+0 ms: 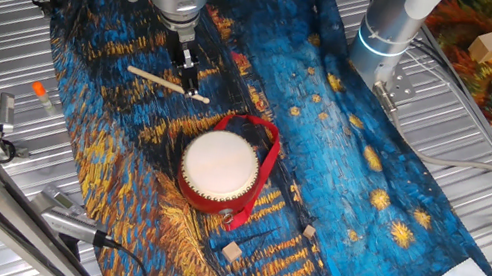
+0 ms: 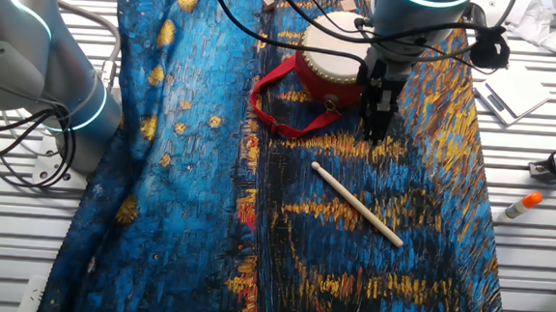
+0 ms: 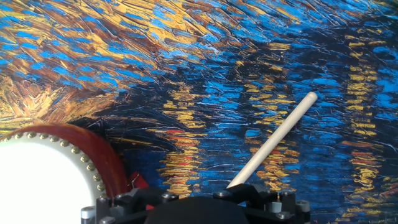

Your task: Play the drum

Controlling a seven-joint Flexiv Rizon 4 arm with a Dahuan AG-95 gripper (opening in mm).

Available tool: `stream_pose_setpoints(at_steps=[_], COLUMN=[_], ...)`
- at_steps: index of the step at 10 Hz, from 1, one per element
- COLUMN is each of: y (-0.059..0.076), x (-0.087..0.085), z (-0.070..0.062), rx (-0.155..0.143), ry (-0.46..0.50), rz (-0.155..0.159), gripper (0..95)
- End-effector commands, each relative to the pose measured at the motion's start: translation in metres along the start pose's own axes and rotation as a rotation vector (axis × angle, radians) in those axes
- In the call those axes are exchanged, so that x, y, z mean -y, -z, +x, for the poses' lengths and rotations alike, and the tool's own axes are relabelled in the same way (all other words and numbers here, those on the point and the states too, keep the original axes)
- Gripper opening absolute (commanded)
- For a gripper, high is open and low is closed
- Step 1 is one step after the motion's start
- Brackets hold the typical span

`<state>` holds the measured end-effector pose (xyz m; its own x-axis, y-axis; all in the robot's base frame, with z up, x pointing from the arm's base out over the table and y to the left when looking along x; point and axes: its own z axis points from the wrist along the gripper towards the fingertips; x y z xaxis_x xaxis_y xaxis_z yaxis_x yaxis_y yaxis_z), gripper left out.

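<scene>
The drum [image 1: 218, 168], with a white skin top, a red body and a red strap [image 1: 266, 167], stands on the painted cloth. It also shows in the other fixed view [image 2: 334, 55] and at the lower left of the hand view [image 3: 43, 171]. A thin pale wooden stick [image 1: 167, 84] lies flat on the cloth behind the drum; it also shows in the other fixed view [image 2: 357, 203] and in the hand view [image 3: 273, 142]. My gripper [image 1: 187, 79] hangs well above the stick's end nearer the drum. Its fingers are fully open and hold nothing. In the hand view the fingers are hidden.
Two small wooden blocks [image 1: 231, 250] lie on the cloth in front of the drum. An orange-capped marker [image 1: 41, 92] lies on the metal table to the left. A second arm's base [image 1: 386, 36] stands behind the cloth. More blocks [image 1: 487, 44] lie at the far right.
</scene>
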<state>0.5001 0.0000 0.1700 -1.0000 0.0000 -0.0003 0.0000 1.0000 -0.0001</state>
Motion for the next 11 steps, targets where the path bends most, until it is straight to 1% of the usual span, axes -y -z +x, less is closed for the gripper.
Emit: stream_pose_setpoints(at_steps=[1,2,4,11], y=[0.0,-0.0001,0.0,0.0001], x=[0.0,-0.0003,-0.0004,-0.0005], z=[0.0001,0.0,-0.0001,-0.0001], rx=[0.0,0.044,0.043,0.043], ry=[0.0,0.004,-0.003,-0.009], rz=[0.0,0.079,0.086,0.088], gripper=[95.0,0.0,0.0,0.0])
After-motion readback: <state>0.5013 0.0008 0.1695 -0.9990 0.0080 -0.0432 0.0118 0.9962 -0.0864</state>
